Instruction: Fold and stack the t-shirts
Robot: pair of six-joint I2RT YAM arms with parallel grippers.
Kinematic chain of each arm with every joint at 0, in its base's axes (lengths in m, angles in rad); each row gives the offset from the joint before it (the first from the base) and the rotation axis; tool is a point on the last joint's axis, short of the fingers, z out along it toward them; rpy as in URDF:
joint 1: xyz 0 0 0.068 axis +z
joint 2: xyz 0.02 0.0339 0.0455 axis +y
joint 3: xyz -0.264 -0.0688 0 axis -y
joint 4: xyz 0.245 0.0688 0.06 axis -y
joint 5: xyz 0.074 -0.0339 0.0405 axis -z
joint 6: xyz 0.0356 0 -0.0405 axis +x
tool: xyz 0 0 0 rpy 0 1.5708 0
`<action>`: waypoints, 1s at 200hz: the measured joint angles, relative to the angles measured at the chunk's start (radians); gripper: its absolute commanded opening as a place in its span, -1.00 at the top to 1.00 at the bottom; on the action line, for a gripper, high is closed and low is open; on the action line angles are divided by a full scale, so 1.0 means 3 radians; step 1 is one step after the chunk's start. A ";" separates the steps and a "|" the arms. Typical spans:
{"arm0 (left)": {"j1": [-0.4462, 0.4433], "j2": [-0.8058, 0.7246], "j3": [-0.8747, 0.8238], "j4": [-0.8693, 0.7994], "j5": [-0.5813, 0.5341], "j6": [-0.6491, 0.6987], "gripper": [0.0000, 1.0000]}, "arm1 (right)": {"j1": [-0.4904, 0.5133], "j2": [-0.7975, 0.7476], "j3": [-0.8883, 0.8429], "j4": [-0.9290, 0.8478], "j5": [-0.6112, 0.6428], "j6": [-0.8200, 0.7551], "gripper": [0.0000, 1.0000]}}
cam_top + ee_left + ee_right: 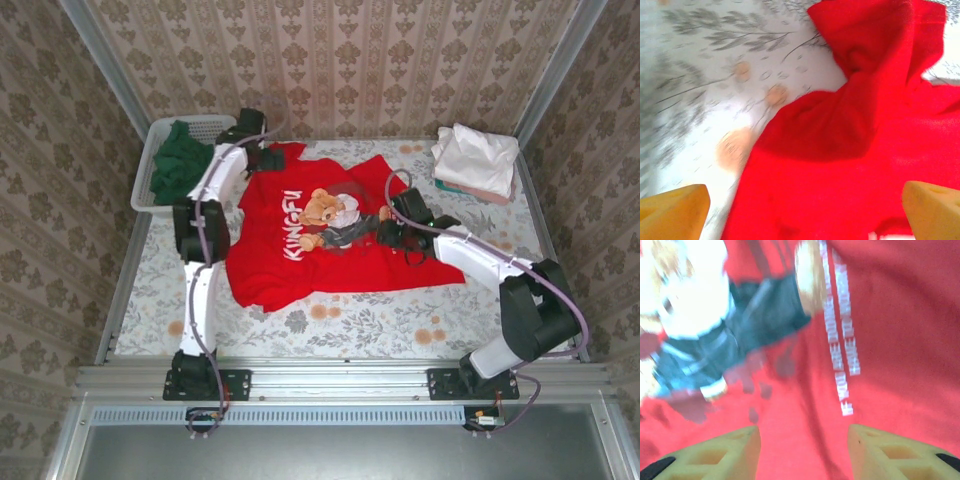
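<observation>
Floral table [400,325], wallpapered walls [330,60]; the red t-shirt [290,275] lay beneath the left gripper [801,212] and the right gripper [804,450], both parted.

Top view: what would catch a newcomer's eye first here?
The bright red t-shirt spread mid-table, with white KUNGFU lettering and a bear print, grabs attention first. Next comes the dark green shirt heaped in the white mesh basket at the far left corner, then the folded pale shirts stacked far right.
</observation>
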 measured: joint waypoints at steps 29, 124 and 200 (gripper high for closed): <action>-0.0057 -0.1124 -0.1253 0.0357 0.0053 -0.0039 -0.99 | -0.0161 0.0501 0.0646 0.0019 0.0121 -0.0134 0.03; 0.0014 -0.1451 -0.2979 0.0945 0.0596 -0.0413 -0.93 | -0.0506 0.3318 0.4162 -0.0956 -0.0084 -0.0278 0.18; 0.0332 -0.1581 -0.3360 0.1228 0.0893 -0.0429 -0.93 | -0.0730 0.4064 0.5445 -0.1853 -0.0408 -0.0086 0.23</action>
